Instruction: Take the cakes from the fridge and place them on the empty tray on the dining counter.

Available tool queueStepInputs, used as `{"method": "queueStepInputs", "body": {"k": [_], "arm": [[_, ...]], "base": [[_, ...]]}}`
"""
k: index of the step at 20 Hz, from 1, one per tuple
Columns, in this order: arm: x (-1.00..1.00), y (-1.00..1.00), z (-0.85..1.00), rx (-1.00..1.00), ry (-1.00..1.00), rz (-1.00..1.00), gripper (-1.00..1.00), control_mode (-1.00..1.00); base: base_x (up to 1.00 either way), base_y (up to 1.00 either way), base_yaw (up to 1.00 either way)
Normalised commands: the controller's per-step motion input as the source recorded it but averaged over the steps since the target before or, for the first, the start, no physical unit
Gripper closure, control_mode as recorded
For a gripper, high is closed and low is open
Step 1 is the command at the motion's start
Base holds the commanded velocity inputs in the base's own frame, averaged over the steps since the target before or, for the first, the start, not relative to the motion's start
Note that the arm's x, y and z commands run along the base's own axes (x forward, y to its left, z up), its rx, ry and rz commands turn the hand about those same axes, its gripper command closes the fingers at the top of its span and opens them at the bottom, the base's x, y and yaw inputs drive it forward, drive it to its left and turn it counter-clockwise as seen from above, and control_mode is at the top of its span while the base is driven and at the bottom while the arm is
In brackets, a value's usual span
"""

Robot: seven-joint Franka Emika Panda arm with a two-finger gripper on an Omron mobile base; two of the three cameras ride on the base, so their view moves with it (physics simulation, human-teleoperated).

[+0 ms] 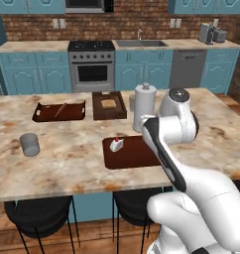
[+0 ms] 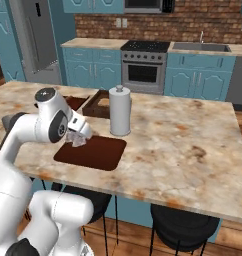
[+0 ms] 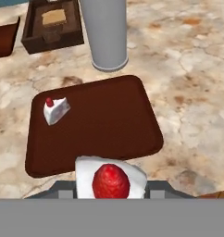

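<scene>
The claw (image 3: 111,192) is clamped on a small white cake wedge with a red cherry (image 3: 111,179), hanging over the flat dark red-brown tray (image 3: 109,118) on the marbled stone bench (image 3: 192,92), ready to drop off. The other little cherry cake (image 3: 55,109) already sits at the tray's ten o'clock in the hand view.

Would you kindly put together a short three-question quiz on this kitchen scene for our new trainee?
1. True or false: one cake already lies on the dark tray.
2. What does the gripper hold? A) a cup B) a second cake with a red top C) nothing
3. What tall grey thing stands on the counter just beyond the tray?

Key
1. True; it sits near one corner of the tray.
2. B; the jaws are shut on it, above the tray's near edge.
3. The grey canister with a knob lid.
</scene>
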Motion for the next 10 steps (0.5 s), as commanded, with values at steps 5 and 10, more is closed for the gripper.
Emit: {"method": "queueStepInputs", "body": {"k": [5, 10], "arm": [[0.63, -0.28, -0.78, -0.04, 0.0, 0.0, 1.0, -1.0], [0.4, -0.21, -0.58, 0.0, 0.0, 0.0, 1.0, -1.0]], "base": [[0.0, 0.0, 0.0], [0.0, 0.0, 0.0]]}}
